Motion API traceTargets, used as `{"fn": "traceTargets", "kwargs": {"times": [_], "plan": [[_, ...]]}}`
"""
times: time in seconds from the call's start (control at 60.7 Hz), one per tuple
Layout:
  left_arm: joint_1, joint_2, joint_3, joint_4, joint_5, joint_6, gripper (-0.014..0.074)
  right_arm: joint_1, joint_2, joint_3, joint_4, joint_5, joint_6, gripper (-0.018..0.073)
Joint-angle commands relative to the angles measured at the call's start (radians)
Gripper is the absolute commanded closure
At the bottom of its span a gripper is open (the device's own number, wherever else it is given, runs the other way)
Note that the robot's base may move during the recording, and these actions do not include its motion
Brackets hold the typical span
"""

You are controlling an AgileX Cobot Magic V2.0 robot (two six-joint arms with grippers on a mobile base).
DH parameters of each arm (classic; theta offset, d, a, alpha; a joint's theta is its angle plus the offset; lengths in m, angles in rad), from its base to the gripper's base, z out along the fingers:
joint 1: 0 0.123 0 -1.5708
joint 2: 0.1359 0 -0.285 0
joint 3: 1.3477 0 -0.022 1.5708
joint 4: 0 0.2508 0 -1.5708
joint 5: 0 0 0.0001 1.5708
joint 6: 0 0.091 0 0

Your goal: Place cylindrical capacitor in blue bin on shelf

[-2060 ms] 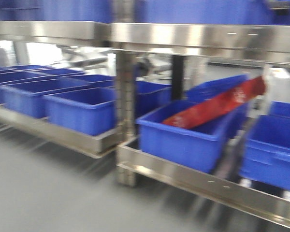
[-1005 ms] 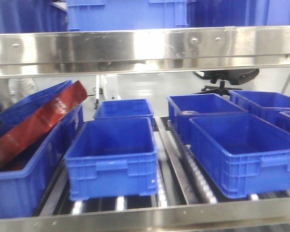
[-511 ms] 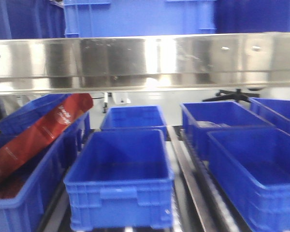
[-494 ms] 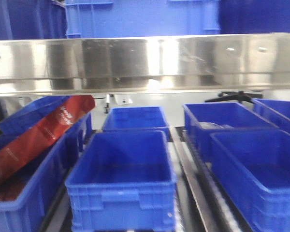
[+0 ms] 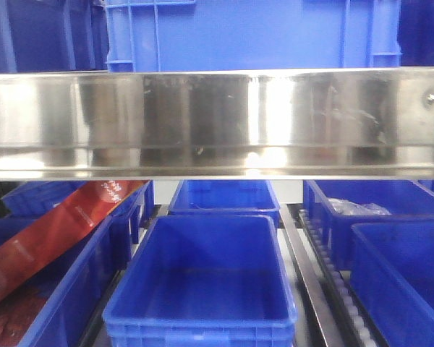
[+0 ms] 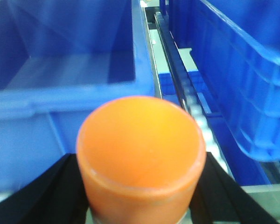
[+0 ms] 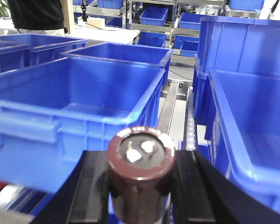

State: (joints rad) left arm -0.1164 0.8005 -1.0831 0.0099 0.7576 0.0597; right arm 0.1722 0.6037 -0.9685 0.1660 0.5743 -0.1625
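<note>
Right fingers are pinching the cylindrical capacitor on both sides. It has a brown sleeve and two terminals facing the camera, and is sitting at lower centre of the frame, short of the bins ahead. Left fingers are gripping an orange cylinder the same way. The shelf rail is crossing mid-frame, with a blue bin lying below it at centre. Step, as judged: approaching, nothing delivered yet. The next move is calling for reaching above the rail, clearing the upper bin's near rim, then parting the fingers.
</note>
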Motion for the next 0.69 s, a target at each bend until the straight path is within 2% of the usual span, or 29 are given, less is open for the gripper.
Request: {"fn": "traceTargets", "kwargs": {"times": [0.0,0.676], "plan": [[0.002,-0.009,-0.005,-0.003,-0.022,0.002,0.0707,0.001,-0.005,-0.009,-0.001,-0.035,-0.004,0.0575],[0.002,-0.009,-0.005,-0.003,-0.022,0.002,0.0707,0.001,-0.005,-0.009,-0.001,-0.035,-0.004,0.0575]]}}
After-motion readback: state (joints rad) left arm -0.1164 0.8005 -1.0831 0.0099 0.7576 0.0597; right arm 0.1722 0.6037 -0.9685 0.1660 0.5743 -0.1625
